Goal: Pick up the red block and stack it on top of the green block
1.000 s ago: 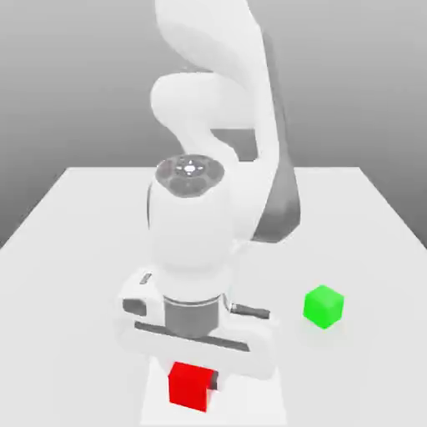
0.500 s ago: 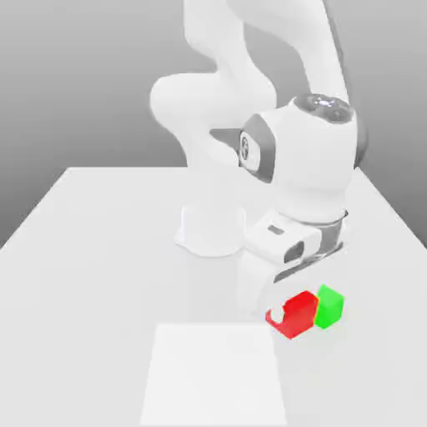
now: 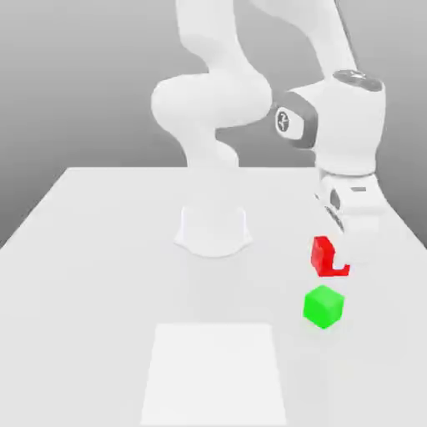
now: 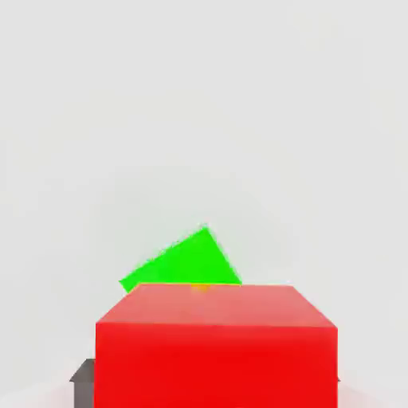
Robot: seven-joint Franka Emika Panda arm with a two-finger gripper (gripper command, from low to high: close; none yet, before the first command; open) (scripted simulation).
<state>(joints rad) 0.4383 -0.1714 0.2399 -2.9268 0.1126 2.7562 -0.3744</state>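
Exterior view: two cubes, one red block (image 3: 320,255) and one green block (image 3: 323,306), both plain, matte and alike in size. End effector (image 3: 335,265) grasps the red block in the air just above the green block, which rests on the white worktop (image 3: 92,275).

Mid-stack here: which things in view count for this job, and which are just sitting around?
Job:
- red block, held in the gripper above the table
- green block, on the table just below it

Bystanders:
- pale square patch on the table, toward the exterior view's left of the green block
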